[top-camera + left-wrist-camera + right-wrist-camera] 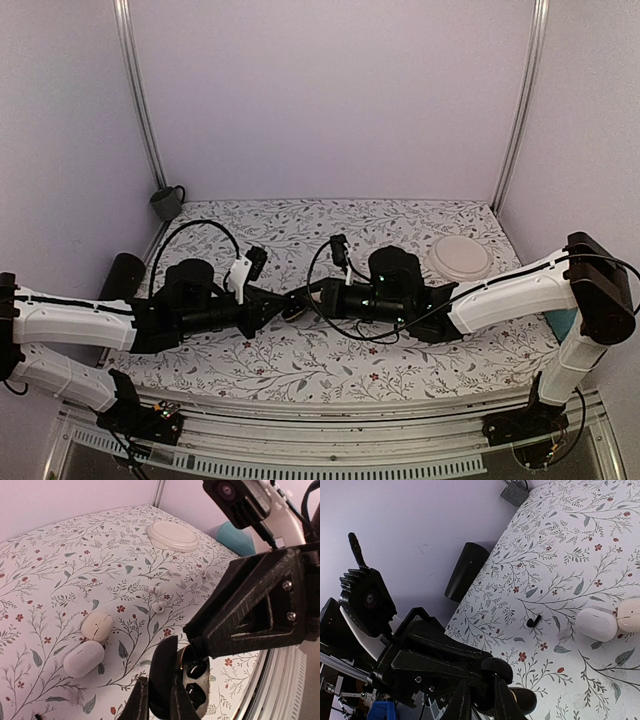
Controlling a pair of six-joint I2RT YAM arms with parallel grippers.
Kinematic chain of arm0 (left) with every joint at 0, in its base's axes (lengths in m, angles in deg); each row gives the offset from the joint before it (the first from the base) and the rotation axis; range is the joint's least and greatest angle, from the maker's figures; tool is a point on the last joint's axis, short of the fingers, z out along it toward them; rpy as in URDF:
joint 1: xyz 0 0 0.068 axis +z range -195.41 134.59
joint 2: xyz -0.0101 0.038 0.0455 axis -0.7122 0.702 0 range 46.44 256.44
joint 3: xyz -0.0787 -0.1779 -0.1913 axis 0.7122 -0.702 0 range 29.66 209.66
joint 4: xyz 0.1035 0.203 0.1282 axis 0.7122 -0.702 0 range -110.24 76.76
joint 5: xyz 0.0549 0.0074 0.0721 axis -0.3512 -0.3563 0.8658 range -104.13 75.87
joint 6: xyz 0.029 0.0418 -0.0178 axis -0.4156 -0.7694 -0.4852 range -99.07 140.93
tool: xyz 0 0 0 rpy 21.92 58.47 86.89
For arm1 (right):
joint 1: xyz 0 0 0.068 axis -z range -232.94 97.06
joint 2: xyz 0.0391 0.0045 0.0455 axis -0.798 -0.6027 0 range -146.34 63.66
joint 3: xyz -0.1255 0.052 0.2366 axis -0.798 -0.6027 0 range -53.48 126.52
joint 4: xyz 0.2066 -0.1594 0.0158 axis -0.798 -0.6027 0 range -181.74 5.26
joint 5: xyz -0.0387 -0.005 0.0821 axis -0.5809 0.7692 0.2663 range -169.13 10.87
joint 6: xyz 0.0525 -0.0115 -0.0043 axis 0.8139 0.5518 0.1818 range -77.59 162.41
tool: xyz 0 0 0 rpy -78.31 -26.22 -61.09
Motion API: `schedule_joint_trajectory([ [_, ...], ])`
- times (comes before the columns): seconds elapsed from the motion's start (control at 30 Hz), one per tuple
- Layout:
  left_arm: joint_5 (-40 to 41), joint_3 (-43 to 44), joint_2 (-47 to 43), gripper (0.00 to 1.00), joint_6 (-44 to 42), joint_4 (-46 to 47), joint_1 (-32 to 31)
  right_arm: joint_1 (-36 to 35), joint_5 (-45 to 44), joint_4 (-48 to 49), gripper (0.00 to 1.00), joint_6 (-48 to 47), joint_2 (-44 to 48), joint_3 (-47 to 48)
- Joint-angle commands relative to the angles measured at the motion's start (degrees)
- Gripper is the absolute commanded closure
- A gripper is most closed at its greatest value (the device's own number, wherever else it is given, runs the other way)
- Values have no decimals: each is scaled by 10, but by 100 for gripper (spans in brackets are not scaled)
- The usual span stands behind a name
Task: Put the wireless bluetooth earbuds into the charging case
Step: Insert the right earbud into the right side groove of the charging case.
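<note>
Over the near middle of the flower-patterned table (330,365), the two arms are meeting tip to tip. The left gripper (284,304) is reaching in from the left with its fingers pressed tight on the charging case (196,682), which is sitting open well above the cloth, its two glossy wells facing up. The right gripper (309,299) is hovering right over the case with its fingers drawn close together; the views are not showing whether anything is pinched between them. Just beyond, one of the wireless bluetooth earbuds (533,621) is lying alone on the cloth, apart from the case; the other is not showing clearly. Near it, two white oval pebbles (84,658) are lying side by side, touching. Farther out, several small white pieces (160,607) are lying scattered. Toward the back right, a round white dish (172,535) is resting beside a teal object (235,536). At the left edge a black cylinder (465,570) is lying, and a grey cup (166,202) is sitting in the far left corner.
</note>
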Motion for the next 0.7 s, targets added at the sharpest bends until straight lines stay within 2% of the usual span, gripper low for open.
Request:
schedule_joint_trajectory([
  [0.0, 21, 17, -7, 100, 1, 33, 2, 11, -55, -94, 85, -5, -7, -18],
  [0.67, 23, 19, -2, 100, 0, 33, 2, 11, -55, -110, 85, -10, -18, -7],
])
